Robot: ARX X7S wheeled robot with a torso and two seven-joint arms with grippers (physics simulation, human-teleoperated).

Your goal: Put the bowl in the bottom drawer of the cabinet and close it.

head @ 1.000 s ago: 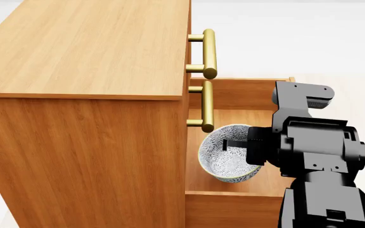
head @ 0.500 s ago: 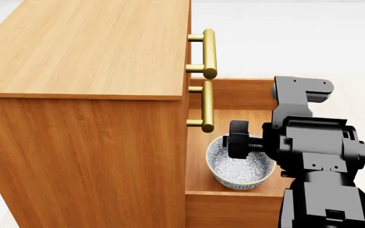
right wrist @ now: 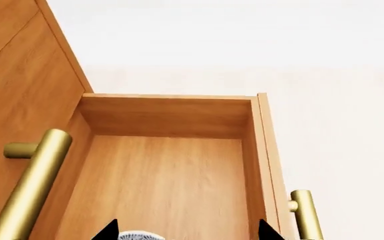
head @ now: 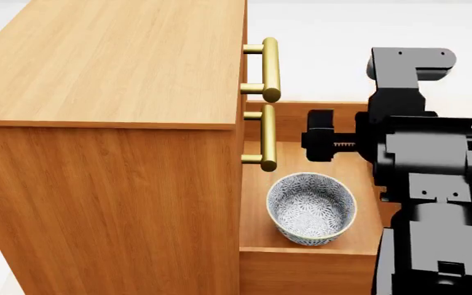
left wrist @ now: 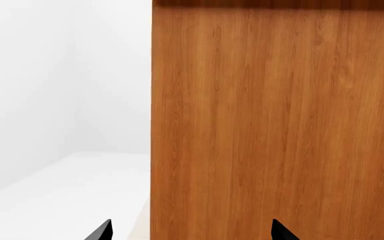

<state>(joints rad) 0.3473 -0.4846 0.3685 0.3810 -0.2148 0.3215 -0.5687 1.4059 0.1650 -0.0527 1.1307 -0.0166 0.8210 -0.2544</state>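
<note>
The speckled blue-grey bowl [head: 311,208] stands upright on the floor of the pulled-out bottom drawer [head: 302,264], near its side wall. My right gripper [head: 318,136] hangs above the drawer, clear of the bowl and open with nothing in it. In the right wrist view the right gripper [right wrist: 186,234] looks down into the bottom drawer [right wrist: 165,180], where a sliver of the bowl's rim [right wrist: 135,236] shows between its black tips. The left gripper [left wrist: 190,234] is open and faces the cabinet's side panel [left wrist: 279,120]. In the head view the cabinet [head: 113,67] fills the left.
Two brass bar handles of the upper drawers, the top one [head: 270,67] and the middle one [head: 267,138], jut out over the open drawer. The bottom drawer's own handle [right wrist: 305,215] is on its front. Pale floor lies beyond.
My right gripper opened, let go of the bowl and rose up and back from it. The bowl settled upright on the drawer floor.
</note>
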